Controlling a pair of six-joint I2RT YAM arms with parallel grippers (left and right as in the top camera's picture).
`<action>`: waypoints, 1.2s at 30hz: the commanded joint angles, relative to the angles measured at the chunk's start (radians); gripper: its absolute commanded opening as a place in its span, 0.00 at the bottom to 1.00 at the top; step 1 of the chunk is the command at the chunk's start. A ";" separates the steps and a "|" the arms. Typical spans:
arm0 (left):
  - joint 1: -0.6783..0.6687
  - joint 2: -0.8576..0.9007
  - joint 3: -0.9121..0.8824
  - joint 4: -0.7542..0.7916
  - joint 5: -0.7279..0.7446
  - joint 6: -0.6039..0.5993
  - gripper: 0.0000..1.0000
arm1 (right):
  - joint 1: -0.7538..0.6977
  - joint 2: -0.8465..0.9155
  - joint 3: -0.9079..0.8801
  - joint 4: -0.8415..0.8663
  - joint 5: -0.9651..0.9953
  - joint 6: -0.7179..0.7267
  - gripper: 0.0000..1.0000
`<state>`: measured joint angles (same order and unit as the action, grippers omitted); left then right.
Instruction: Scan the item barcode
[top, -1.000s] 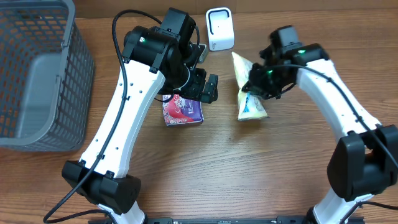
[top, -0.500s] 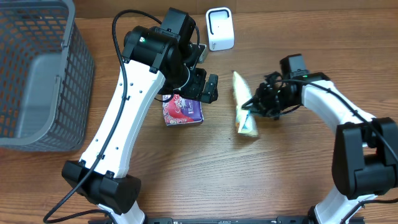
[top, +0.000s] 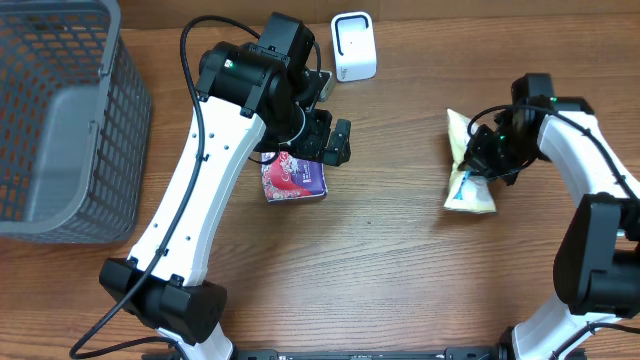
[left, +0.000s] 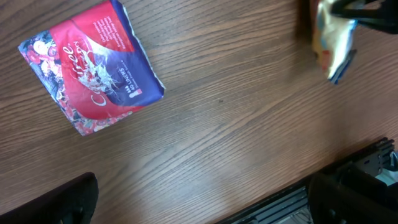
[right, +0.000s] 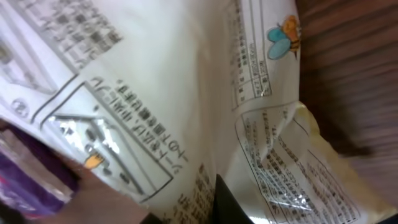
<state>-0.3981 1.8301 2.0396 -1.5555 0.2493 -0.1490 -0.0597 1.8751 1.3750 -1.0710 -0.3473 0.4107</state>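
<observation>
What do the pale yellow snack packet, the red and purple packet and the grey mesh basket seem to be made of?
Pale yellow snack packet: thin plastic film, creased and slightly glossy.
Red and purple packet: glossy printed film, going by its sheen.
Grey mesh basket: probably moulded plastic, a matte lattice.

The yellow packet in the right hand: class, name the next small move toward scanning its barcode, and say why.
Probably swing the right hand toward the white scanner, with the packet's printed face turned to it. The hand is shut on the yellow packet, which sits well off to the scanner's right, so no barcode can face it yet.
</observation>
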 joint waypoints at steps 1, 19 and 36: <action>-0.001 0.002 -0.001 0.001 -0.006 0.022 1.00 | 0.013 -0.012 0.090 -0.032 0.154 -0.050 0.04; -0.001 0.002 -0.001 0.001 -0.006 0.022 1.00 | 0.079 -0.012 0.101 -0.064 -0.791 -0.178 0.04; -0.001 0.002 -0.001 0.001 -0.006 0.022 1.00 | 0.018 -0.012 -0.230 0.309 -0.369 0.143 0.75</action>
<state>-0.3981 1.8301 2.0396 -1.5551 0.2493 -0.1486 0.0109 1.8751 1.1370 -0.7425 -0.9340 0.5194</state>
